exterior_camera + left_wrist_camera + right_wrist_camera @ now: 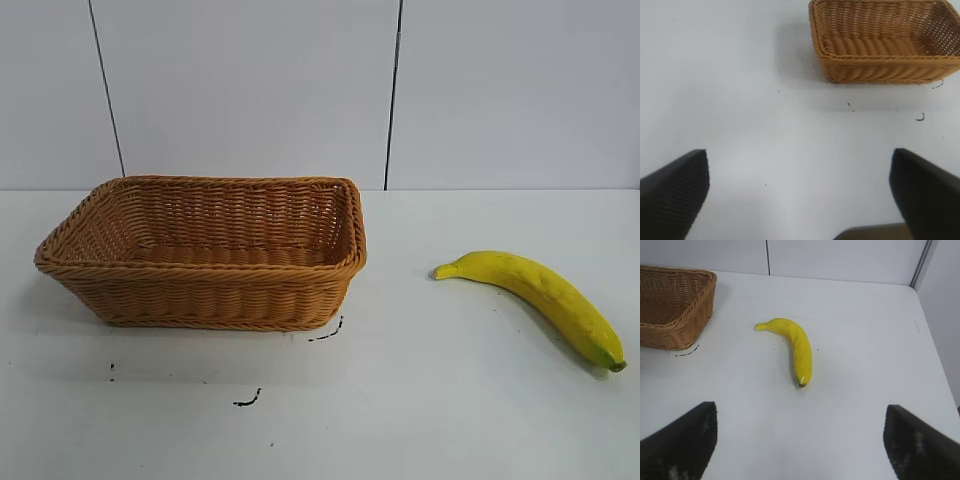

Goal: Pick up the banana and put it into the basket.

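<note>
Banana lying on the white worktop, well apart from the empty basket, left pincer and right pincer both spread wide, holding nothing, above the worktop

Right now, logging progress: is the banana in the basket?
Out. The banana lies on the table, apart from the empty basket.
</note>
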{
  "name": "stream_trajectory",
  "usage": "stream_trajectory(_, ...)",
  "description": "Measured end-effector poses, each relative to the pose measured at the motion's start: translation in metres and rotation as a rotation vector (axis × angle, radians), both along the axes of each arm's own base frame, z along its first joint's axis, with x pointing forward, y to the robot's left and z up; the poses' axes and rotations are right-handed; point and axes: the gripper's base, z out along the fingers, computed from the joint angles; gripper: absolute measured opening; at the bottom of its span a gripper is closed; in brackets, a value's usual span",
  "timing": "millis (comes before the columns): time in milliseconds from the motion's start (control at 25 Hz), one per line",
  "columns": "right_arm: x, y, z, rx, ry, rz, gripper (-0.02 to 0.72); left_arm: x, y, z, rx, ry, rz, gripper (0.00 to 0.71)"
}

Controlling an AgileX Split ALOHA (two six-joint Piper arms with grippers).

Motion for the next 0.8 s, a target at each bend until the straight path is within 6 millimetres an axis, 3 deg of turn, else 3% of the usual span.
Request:
stream_trajectory(280,0.000,0.000,0.000,0.000,-0.001,0.000,0.648,0.000,0.000,0.000,0.000,0.000,0.000,0.695)
stream_trajectory(440,0.003,-0.001,0.011,-0.013,-0.007,-0.009,0.648,0.000,0.000,0.000,0.000,0.000,0.000,0.695)
stream_trajectory(640,0.038,0.001,0.034,-0.021,0.127,-0.008,0.648,0.000,0.000,0.000,0.000,0.000,0.000,0.695)
stream_trajectory(800,0.082,0.003,0.048,-0.031,0.296,-0.007,0.648,0.000,0.000,0.000,0.000,0.000,0.000,0.695)
